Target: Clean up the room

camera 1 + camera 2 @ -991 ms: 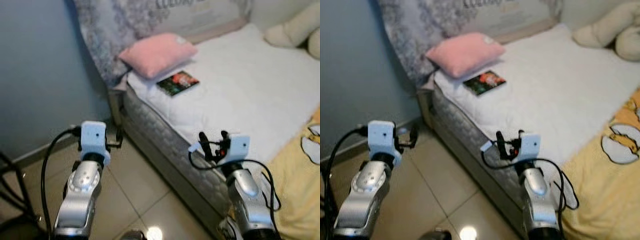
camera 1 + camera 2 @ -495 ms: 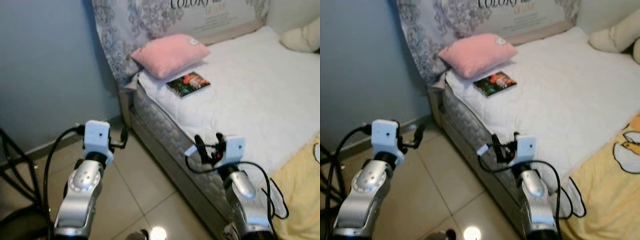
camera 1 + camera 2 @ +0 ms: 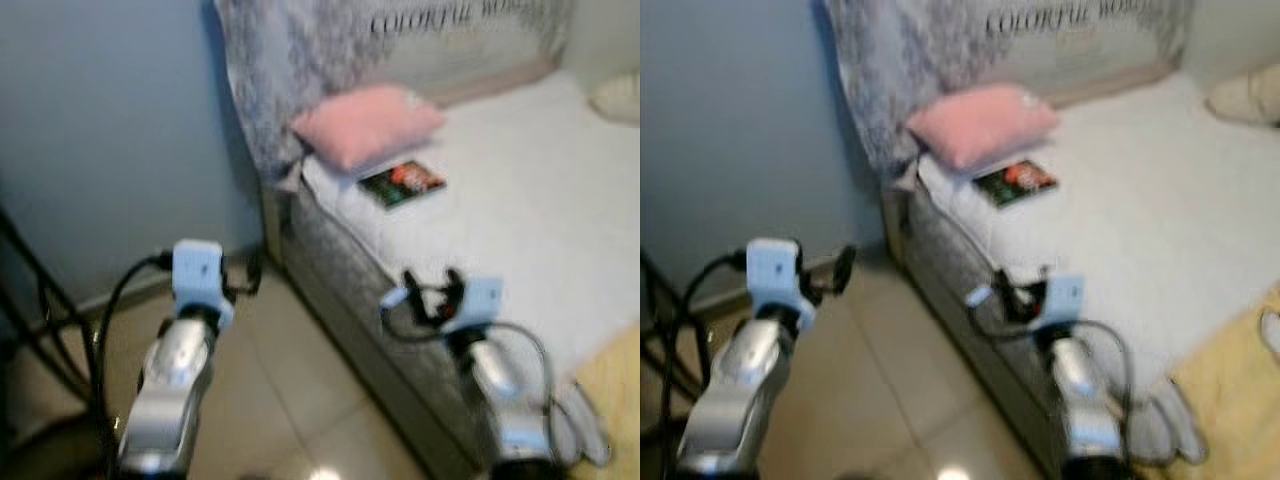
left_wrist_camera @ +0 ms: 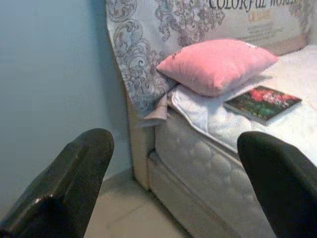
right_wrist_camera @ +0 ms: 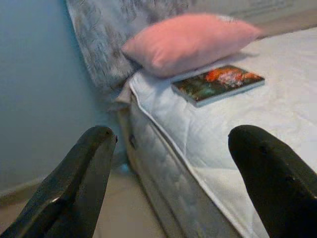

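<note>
The book (image 3: 402, 184) is lying flat on the white bed (image 3: 520, 200), just beside the pink pillow (image 3: 368, 124) near the headboard (image 4: 148, 29). Both grippers are hanging in front of the bed with fingers spread and nothing held — the left gripper (image 4: 173, 183) over the tiled floor (image 3: 290, 390), the right gripper (image 5: 173, 183) at the mattress edge.

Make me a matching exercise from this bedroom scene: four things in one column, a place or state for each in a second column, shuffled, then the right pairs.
Things:
1. pink pillow
2. book
3. left gripper
4. yellow blanket

Places or states:
A. open, held above the tiled floor beside the bed
B. flat on the white mattress, in front of the pillow
C. on the near right part of the bed
D. at the head of the bed, against the patterned headboard

Pairs: 1-D, 2-B, 3-A, 4-C
</note>
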`<state>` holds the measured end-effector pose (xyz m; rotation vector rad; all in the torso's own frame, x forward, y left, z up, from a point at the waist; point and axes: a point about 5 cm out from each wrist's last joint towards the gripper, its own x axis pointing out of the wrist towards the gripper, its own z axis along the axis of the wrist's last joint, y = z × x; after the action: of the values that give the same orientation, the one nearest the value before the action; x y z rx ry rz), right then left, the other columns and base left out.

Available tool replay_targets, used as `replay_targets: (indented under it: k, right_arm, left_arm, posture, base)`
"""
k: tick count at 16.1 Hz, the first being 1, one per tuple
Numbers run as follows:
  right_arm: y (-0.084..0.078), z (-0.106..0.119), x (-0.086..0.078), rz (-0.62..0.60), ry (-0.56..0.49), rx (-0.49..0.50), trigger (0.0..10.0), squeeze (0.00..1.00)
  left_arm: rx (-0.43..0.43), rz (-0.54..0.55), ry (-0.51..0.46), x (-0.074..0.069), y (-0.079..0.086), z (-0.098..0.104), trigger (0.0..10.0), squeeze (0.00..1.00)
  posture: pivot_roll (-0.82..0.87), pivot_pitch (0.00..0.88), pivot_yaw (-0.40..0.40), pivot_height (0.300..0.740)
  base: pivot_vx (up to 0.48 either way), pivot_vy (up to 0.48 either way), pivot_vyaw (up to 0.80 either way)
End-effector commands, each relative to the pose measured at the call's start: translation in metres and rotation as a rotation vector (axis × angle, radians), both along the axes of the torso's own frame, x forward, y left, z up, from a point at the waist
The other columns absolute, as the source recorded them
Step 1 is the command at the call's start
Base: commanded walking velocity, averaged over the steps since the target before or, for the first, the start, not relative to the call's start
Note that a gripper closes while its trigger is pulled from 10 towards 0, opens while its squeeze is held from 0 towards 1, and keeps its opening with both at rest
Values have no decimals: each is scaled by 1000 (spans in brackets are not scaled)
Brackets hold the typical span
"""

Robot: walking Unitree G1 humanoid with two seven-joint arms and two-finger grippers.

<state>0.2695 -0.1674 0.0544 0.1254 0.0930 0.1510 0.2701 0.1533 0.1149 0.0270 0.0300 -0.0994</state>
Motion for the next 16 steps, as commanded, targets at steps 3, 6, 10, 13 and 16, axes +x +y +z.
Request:
replay_targets:
  k: [3,6,10,13,16]
  right_arm:
    - [14,3,5,38,-13,16,10000,0]
    - [16,1,5,49,-10,17,10000,0]
    - [19,-2,5,49,8,25,10000,0]
    - [18,-5,7,41,31,9,10000,0]
    - [22,-5,7,61,29,6,10000,0]
  left_arm:
    - [23,16,12,-1,8,-2,10000,0]
    - [37,4,8,3,7,-1,10000,0]
    - [99,-19,52,5,0,-8,10000,0]
    - [114,-45,17,5,0,-2,10000,0]
    - [137,-50,15,7,1,-1,10000,0]
  posture:
    - [51,0,-17,740]
    - [52,0,-14,740]
    - [53,0,-14,740]
    - [55,0,-18,740]
    - [60,0,-15,740]
  base:
    - [404,199,675]
    - [461,0,610]
    - [116,0,589]
    - [320,0,0]
    - [480,0,0]
